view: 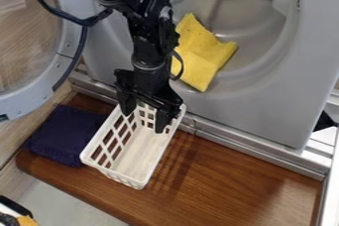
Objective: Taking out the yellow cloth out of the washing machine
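See, as biggest thing, a grey washing machine [265,96] across the top and upper rt, w/ round opening facing the cam. Find below, running to the btm, a brown wooden tabletop [218,175], w/ rounded corner at lower L. Note a pale metal rail [255,151] between the two, slanting down to the rt. At upper L, see the round door [29,96] swung open, w/ wood grain in view thru the glass. Find the black robot arm [142,27] coming in from the top edge, L of ctr, and hanging down in front of the machine, w/ a black cable [50,8] looping out to its L. Under the arm's lower end, see a white plastic lattice basket [124,178] on the tabletop, set at a slant. Just L of the basket, find a folded navy cloth [65,133], also on the tabletop. See the yellow cloth [198,56] in the machine, at lower L of the opening, w/ btm corner at the rim; lies just rt of the arm, partly behind a small cable loop. Last, see the pincer [145,113] pointing down over the basket's upper end, spread wide approx. across the basket's width, w/ nothing held; can't tell the exact ht above the basket's btm.
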You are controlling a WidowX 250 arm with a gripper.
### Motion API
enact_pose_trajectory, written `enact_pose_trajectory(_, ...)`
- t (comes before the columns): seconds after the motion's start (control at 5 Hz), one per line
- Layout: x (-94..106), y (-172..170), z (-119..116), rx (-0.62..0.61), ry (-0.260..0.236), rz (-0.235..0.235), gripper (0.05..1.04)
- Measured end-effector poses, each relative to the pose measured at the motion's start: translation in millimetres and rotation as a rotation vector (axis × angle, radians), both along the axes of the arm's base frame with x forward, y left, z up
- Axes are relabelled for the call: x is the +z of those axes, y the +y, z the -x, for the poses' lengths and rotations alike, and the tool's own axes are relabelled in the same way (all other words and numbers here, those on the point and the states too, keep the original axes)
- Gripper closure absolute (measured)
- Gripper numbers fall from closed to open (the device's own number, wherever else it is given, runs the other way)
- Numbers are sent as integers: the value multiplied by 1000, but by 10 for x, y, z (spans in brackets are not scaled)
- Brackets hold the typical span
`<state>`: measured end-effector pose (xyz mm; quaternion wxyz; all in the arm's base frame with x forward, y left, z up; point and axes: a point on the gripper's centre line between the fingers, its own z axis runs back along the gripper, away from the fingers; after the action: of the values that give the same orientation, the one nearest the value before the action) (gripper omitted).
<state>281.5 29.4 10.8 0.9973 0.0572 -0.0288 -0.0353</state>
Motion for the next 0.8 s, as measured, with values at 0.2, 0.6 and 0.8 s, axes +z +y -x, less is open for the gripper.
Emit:
enact_pose_trajectory(0.2, -63, 2, 28, 3, 23, 2, 83)
enact_pose_trajectory(0.6, 271, -43, -235, -51, -147, 20, 83)
enact_pose_trajectory(0.8, 437, -152, -458, -141, -296, 92, 83)
